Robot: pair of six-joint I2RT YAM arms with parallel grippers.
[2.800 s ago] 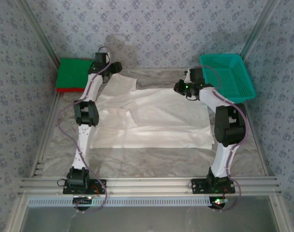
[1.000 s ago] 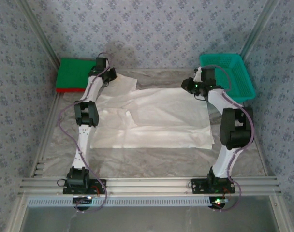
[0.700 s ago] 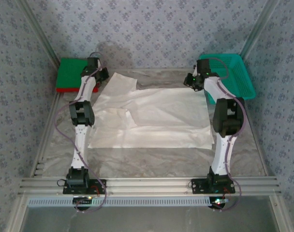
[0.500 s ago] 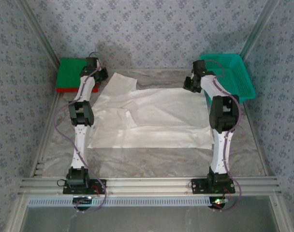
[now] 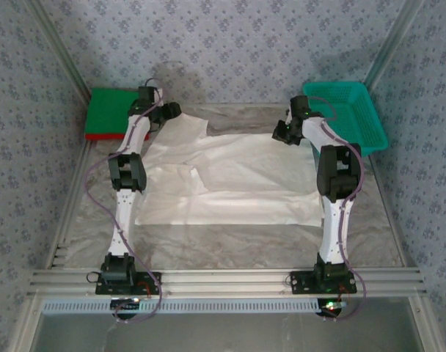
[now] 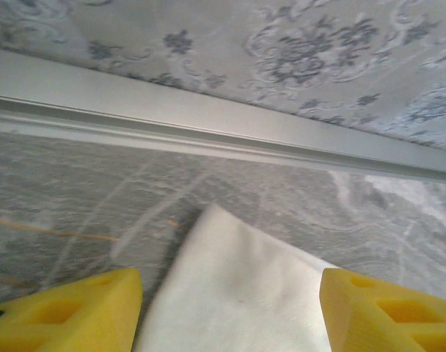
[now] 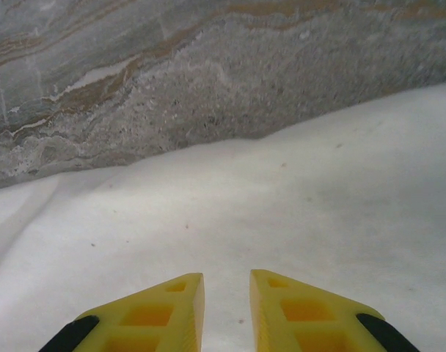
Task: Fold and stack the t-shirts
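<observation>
On the table (image 5: 230,246) the white shirt (image 5: 230,183) lies flat, long axis left-right, with the left gripper (image 6: 230,290) wide and the right gripper (image 7: 227,286) narrow and empty.

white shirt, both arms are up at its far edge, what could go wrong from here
1. The left end effector stands open over just the shirt's corner tip; closing there might grab too little and slip.
2. The right end effector has a narrow gap over flat cloth, so it may pinch nothing.
3. The right arm sits close beside the basket; a wide swing could nudge it.
</observation>
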